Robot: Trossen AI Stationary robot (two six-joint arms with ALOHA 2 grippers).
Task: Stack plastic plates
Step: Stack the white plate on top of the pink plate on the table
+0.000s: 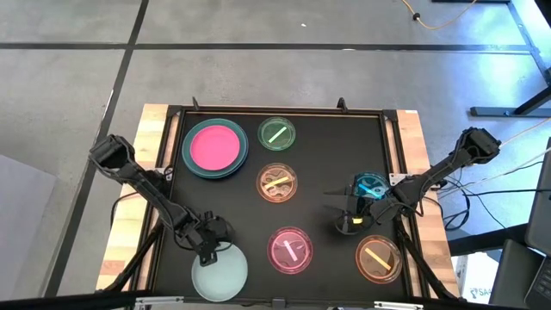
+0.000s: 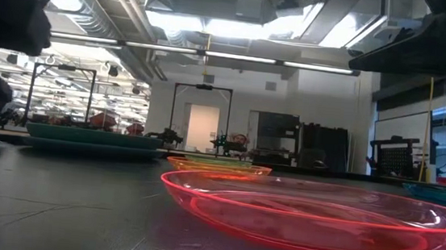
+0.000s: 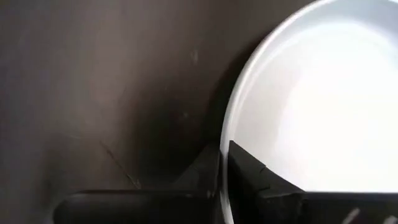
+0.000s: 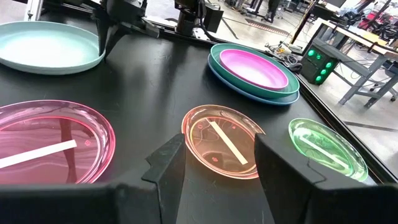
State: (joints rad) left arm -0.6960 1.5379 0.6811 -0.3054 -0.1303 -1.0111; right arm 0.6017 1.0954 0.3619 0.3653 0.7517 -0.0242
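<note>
A pale mint plate (image 1: 221, 274) lies flat on the black table at the near left, and my left gripper (image 1: 207, 251) is shut on its far rim. At the far left a pink plate (image 1: 214, 145) sits on top of a teal and a blue plate (image 1: 191, 159). Small translucent plates lie apart on the table: green (image 1: 277, 133), orange (image 1: 277, 182), pink (image 1: 290, 250) and a second orange (image 1: 379, 258). My right gripper (image 4: 217, 171) hovers open at the right, holding nothing, next to a blue translucent plate (image 1: 371, 185). My left gripper pinches the mint plate's rim (image 3: 229, 134) between its two fingers, one finger (image 3: 252, 177) over the plate's inside and the other (image 3: 202, 177) outside it. The fingers slant down onto the rim from above. The plate lies on the table.
The black mat is framed by a wooden table edge (image 1: 155, 129) on both sides. There is bare mat between the mint plate and the stack at the far left. In the low view the pink translucent plate (image 2: 312, 214) fills the foreground.
</note>
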